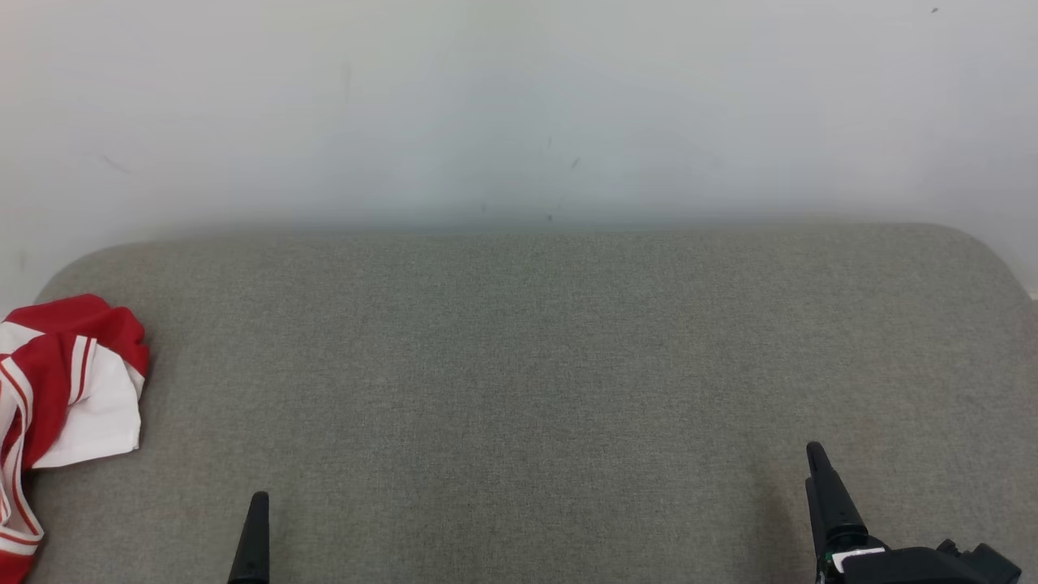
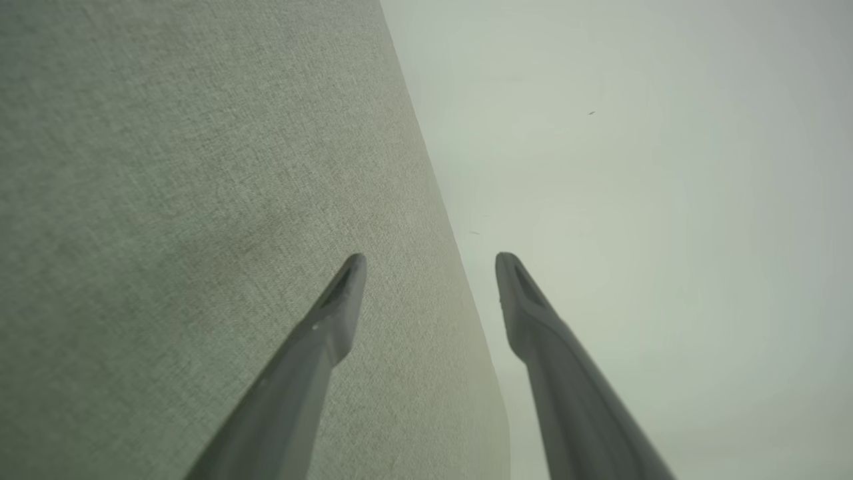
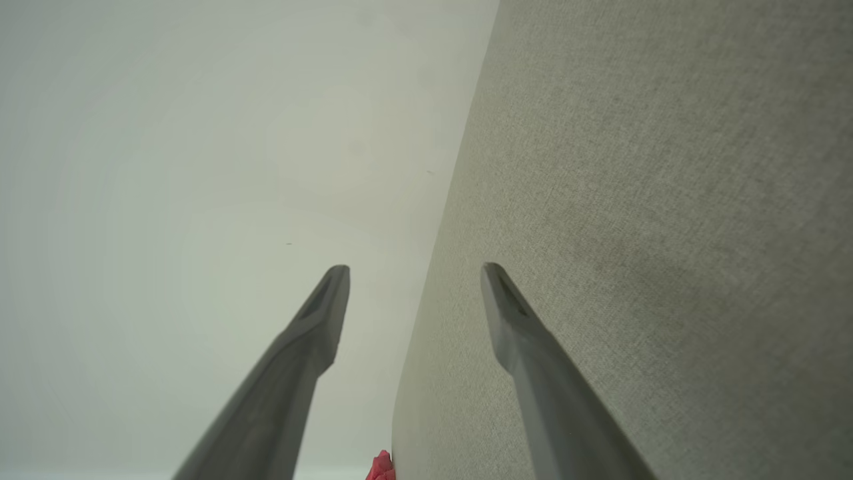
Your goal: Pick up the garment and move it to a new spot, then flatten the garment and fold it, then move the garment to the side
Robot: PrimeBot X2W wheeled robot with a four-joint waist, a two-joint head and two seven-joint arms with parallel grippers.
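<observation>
The grey upholstered surface (image 1: 519, 365) carries the red-and-white striped garment (image 1: 65, 389), crumpled at its left edge and partly cut off by the head view's border. The left gripper (image 2: 432, 259) and the right gripper (image 3: 414, 268) hover at the near side, each spread wide with nothing between its fingers, both apart from the cloth. A sideways reach could, I judge, nudge the bundle off that edge, or pinch one loose layer so the rest trails.

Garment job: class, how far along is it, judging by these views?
Done: nothing; the garment lies crumpled at the grey surface's left edge. In hand: nothing; the left pincer and right pincer stand open, empty. Left: pick up, move, flatten, fold, set aside.
</observation>
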